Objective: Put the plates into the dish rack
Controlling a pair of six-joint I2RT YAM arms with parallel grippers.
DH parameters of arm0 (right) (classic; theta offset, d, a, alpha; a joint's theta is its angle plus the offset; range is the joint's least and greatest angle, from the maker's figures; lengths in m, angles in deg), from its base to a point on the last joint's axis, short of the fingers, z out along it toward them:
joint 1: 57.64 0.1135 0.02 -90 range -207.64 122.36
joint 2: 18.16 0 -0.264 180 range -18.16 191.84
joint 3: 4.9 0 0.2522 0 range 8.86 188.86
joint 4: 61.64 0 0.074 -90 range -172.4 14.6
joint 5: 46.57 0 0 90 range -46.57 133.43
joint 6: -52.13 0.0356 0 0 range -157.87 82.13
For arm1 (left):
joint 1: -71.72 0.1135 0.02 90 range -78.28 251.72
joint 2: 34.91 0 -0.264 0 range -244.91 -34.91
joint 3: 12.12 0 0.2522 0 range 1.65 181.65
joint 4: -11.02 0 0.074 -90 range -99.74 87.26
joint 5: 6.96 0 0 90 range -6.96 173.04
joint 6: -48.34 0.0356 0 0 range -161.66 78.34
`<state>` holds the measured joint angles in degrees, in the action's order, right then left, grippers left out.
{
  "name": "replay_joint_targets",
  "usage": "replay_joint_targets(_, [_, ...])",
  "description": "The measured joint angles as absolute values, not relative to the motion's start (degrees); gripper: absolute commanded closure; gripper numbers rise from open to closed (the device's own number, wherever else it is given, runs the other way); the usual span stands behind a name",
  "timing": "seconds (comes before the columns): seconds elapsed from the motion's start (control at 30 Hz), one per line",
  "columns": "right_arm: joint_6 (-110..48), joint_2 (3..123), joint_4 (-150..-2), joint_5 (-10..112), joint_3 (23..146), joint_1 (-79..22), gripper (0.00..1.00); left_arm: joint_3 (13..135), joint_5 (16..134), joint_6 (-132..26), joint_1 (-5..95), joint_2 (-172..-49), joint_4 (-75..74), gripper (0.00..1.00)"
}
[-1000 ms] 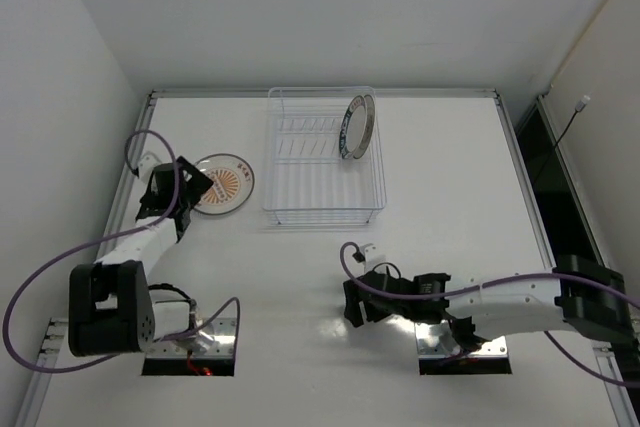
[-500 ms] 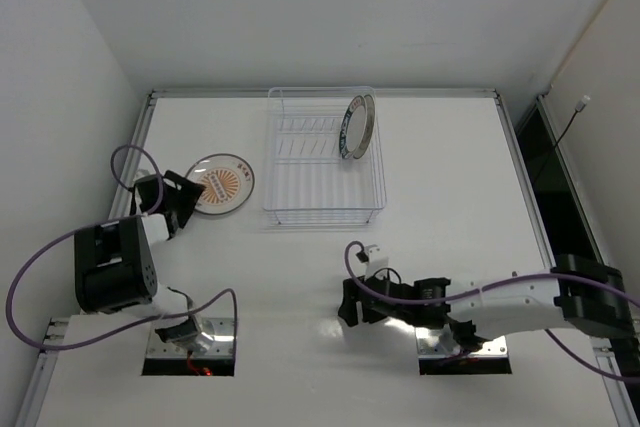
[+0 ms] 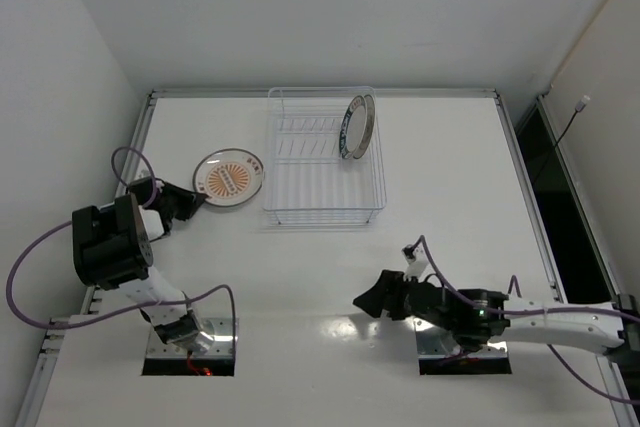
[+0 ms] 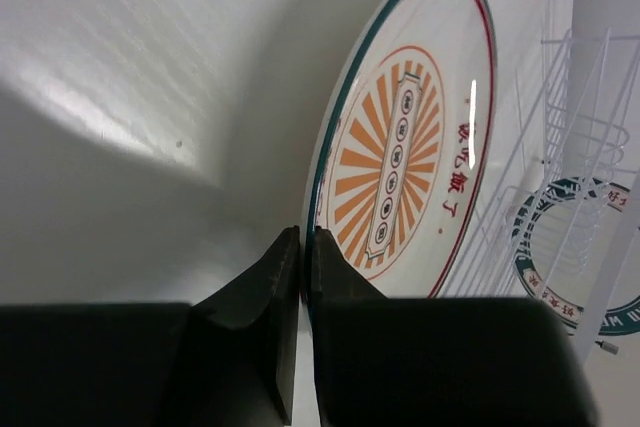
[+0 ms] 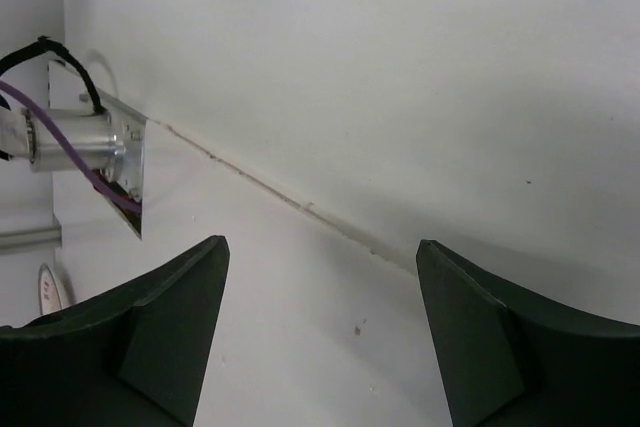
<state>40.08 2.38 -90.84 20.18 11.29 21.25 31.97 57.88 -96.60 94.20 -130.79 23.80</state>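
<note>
The orange-patterned plate [image 3: 229, 178] [image 4: 410, 147] lies left of the dish rack [image 3: 325, 157], its near rim raised a little off the table. My left gripper [image 3: 190, 202] [image 4: 303, 239] is shut on that rim, one finger above it and one below. A teal-rimmed plate [image 3: 357, 127] [image 4: 572, 269] stands upright in the rack's far right slots. Low over the near right table, my right gripper [image 3: 368, 300] [image 5: 320, 252] stands open with nothing between its fingers.
The rack's thin wire dividers [image 4: 590, 97] rise just right of the held plate. The left wall [image 3: 70, 127] runs close beside the left arm. A metal mount with a purple cable [image 5: 85, 137] shows in the right wrist view.
My left gripper has shut on the orange plate's rim, and the plate has shifted slightly toward the rack. The right arm has risen slightly, its jaws a little wider.
</note>
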Motion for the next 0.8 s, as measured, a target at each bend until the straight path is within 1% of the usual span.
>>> replay_joint_targets(0.07, [40.17, 2.84, -90.93, 19.98, 11.29, 21.25, 0.27, 31.25, 58.60, -96.86, 94.20, -127.03, 21.20, 1.00])
replay_joint_targets(0.13, [39.62, 5.76, -90.27, 20.05, 11.29, 21.27, 0.27, 29.87, 60.19, -98.39, 93.98, -120.56, 17.55, 1.00])
replay_joint_targets(0.3, [34.95, 19.01, -84.98, 21.08, 13.35, 21.38, 0.27, 30.07, 69.04, -101.96, 92.83, -97.22, 1.79, 1.00])
replay_joint_targets(0.4, [30.90, 28.32, -83.52, 22.72, 18.09, 21.36, 0.27, 34.79, 75.54, -102.63, 90.60, -86.14, -7.54, 1.00])
replay_joint_targets(0.5, [26.82, 35.25, -85.86, 23.85, 26.05, 22.28, 0.27, 40.45, 79.25, -102.92, 86.31, -79.91, -13.95, 1.00])
replay_joint_targets(0.57, [24.54, 36.30, -88.07, 23.61, 32.52, 23.57, 0.27, 42.22, 79.45, -102.85, 83.73, -77.50, -16.09, 1.00])
replay_joint_targets(0.63, [21.85, 35.58, -89.01, 22.43, 39.75, 24.90, 0.22, 42.99, 78.49, -102.24, 81.33, -75.45, -17.64, 1.00])
replay_joint_targets(0.67, [20.56, 34.27, -88.46, 21.69, 43.36, 25.41, 0.15, 42.99, 77.63, -101.98, 80.52, -74.81, -18.16, 1.00])
replay_joint_targets(0.77, [18.51, 27.97, -85.27, 18.96, 46.81, 25.69, 0.01, 42.22, 74.18, -101.00, 78.27, -73.52, -18.34, 1.00])
replay_joint_targets(0.8, [17.92, 24.76, -83.65, 17.69, 46.72, 25.30, 0.00, 41.41, 72.76, -100.80, 77.70, -73.07, -17.62, 1.00])
